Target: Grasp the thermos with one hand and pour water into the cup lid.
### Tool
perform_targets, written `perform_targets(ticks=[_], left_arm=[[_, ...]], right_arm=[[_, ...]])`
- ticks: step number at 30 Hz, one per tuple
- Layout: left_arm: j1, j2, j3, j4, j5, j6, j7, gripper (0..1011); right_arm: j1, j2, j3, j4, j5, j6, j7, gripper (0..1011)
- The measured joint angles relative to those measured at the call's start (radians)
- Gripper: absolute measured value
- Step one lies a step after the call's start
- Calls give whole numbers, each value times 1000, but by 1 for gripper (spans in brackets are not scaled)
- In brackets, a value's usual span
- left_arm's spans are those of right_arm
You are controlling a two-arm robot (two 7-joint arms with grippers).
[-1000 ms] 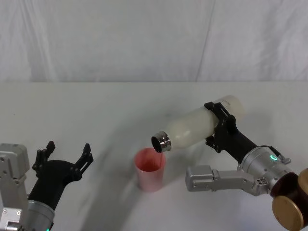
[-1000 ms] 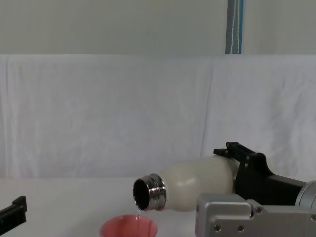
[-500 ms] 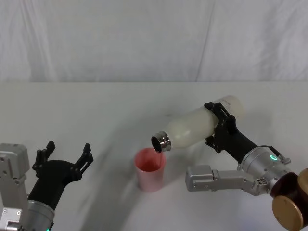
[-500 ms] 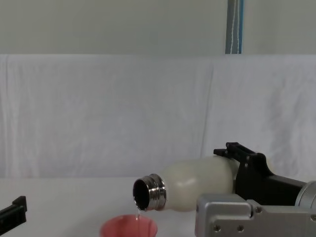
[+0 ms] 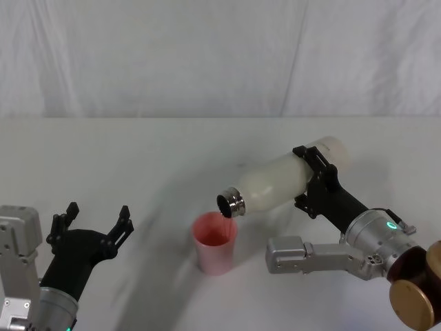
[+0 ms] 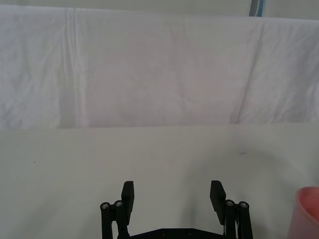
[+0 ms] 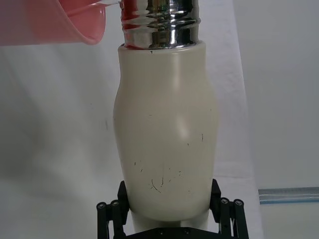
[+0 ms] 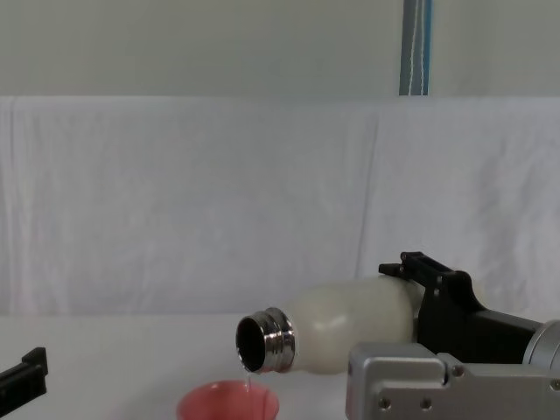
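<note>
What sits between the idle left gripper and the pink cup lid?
Only bare white table, seen in the head view, separates the open left gripper from the cup lid.

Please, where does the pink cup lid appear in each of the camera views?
Head view: cup lid stands low in the centre, under the thermos mouth.
Chest view: its rim at the bottom edge, left of centre.
Left wrist view: a pink sliver at the lower right corner.
Right wrist view: at the top left corner.
Shared landmark: the thermos's steel neck.
</note>
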Motion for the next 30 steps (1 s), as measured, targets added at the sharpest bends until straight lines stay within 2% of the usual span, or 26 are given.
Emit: perform_targets(ticks=[30], left_arm=[[0,0,0,0,0,0,0,1001]], right_arm=[[0,0,0,1,0,0,-3,953]])
